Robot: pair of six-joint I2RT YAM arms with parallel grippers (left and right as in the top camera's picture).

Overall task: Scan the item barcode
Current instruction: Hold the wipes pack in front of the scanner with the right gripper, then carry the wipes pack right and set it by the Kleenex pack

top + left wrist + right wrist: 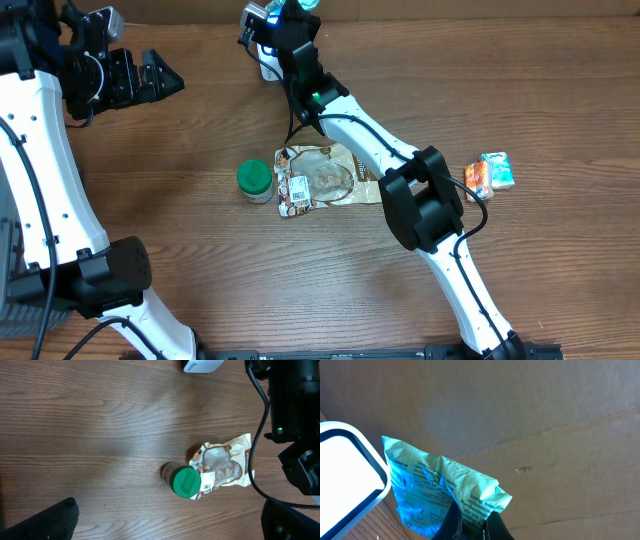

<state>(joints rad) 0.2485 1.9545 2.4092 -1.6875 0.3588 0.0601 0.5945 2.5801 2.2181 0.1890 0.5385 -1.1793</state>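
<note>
Small packets: lying at the right side of the wooden counter.
Clear pouch: flat at mid-counter, printed label facing up.
Green-lidded jar: just beside the pouch, on its left.
Left gripper: jaws spread wide, empty, over the far left of the counter.
Right gripper: clamped on a teal-green packet, raised at the far edge.
Scanner: white, just beside the held packet.
</note>
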